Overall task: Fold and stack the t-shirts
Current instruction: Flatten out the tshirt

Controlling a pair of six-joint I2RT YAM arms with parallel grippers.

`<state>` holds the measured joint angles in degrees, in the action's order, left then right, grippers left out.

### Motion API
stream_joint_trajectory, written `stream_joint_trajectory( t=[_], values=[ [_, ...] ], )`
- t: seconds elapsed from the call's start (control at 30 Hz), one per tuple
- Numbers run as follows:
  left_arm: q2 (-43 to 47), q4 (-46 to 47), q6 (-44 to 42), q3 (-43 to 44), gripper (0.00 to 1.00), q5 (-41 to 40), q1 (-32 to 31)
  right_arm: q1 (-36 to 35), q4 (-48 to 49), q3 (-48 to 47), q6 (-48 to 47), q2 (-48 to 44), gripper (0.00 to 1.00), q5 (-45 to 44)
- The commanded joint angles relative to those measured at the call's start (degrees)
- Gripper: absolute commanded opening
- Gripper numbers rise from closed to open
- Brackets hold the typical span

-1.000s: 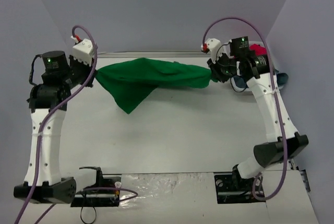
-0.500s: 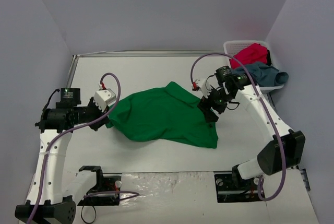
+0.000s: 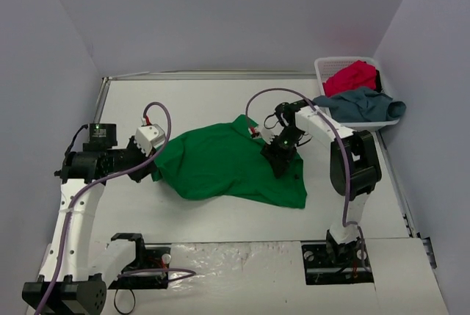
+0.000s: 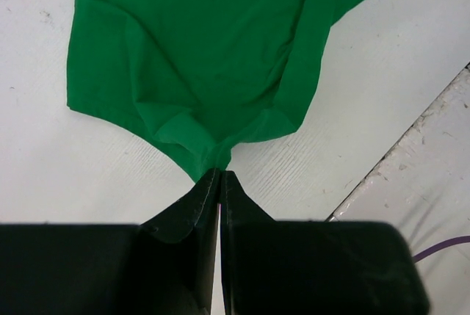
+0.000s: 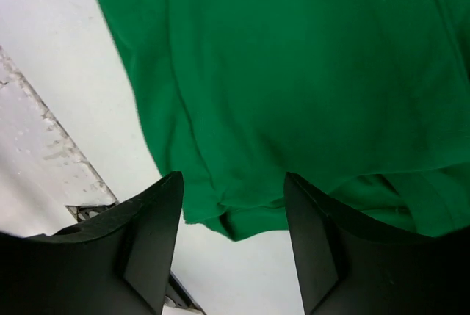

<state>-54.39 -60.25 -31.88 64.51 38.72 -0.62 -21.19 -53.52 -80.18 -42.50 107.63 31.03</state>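
The bright green t-shirt [image 3: 228, 164] lies spread and rumpled on the white table [image 3: 198, 102], between the two arms. My left gripper [image 3: 157, 169] is shut on its left edge; the left wrist view shows the cloth [image 4: 213, 58] pinched at my fingertips [image 4: 220, 174]. My right gripper [image 3: 277, 162] is open and empty, over the shirt's right part; the right wrist view shows a hem corner [image 5: 242, 219] between the spread fingers. The crimson red t-shirt [image 3: 354, 76] and the grey-blue t-shirt [image 3: 363, 103] lie in the basket at the back right.
The white lattice basket [image 3: 323, 65] stands at the table's far right corner, with the grey-blue shirt hanging over its front rim. Grey walls close in the table at the back and both sides. A raised strip [image 4: 440, 146] runs along the table's far edge.
The shirt came down from hanging stretched in the air to lying on the table. My right gripper let go of it and moved left over the cloth. My left gripper kept its hold.
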Motion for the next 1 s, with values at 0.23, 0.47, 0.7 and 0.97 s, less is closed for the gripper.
stream_joint_trajectory(
  t=[0.23,0.47,0.7,0.97],
  values=[
    [-1.0,6.6,3.0,-1.8,0.02,0.6,0.4,3.4,0.5,-8.5,0.7,8.4,0.49,-3.0],
    [-2.1,8.0,3.2,-2.5,0.02,0.4,0.4,3.9,0.9,-7.6,0.7,8.5,0.48,-4.9],
    [-3.7,9.9,4.2,-2.6,0.02,1.1,0.4,6.0,3.1,-8.2,1.8,9.7,0.46,-7.2],
    [-3.7,10.5,4.7,-3.0,0.02,1.0,0.4,8.4,3.4,-12.1,2.2,13.1,0.45,-8.3]
  ],
)
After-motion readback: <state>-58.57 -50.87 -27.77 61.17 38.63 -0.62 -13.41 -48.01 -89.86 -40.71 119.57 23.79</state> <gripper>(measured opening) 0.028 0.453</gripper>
